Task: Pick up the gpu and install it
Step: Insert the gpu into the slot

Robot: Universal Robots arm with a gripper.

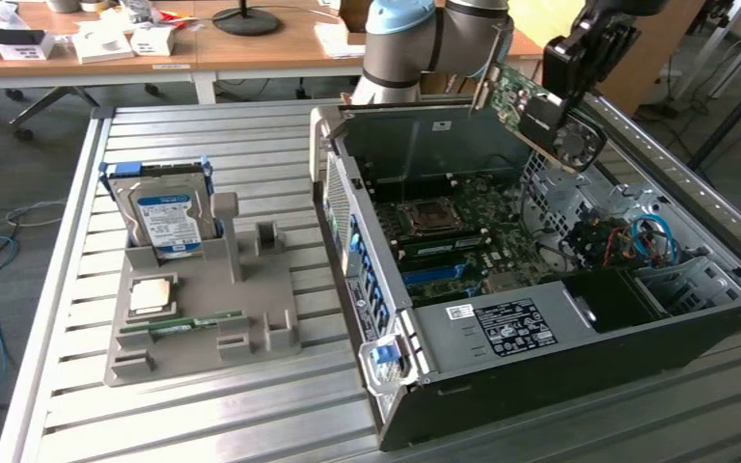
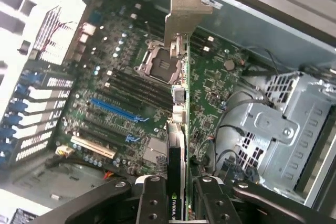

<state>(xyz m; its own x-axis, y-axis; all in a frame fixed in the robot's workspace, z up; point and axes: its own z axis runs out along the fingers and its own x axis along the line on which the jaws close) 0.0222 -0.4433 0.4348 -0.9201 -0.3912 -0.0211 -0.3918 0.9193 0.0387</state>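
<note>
Gripper point(image 2: 178, 200) pinching graphics card point(image 1: 515, 92) across flat faces. We see it hanging tilted, above computer case point(image 1: 344, 193) rear corner, over motherboard point(image 1: 461, 241). We judge card light, stiff and fragile, best held by board faces, away from the components.

Gpu point(image 2: 177, 150): green board, dull bare-metal bracket point(image 2: 184, 14); case point(image 1: 577, 386) matt black outside, bare grey steel inside; table point(image 1: 216, 415) ribbed, brushed metal; holder point(image 1: 204, 323) matt grey plastic

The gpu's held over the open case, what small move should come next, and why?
Probably lower it slightly toward the motherboard: the gripper is shut on the gpu, which hangs above the board, clear of the blue slot.
</note>
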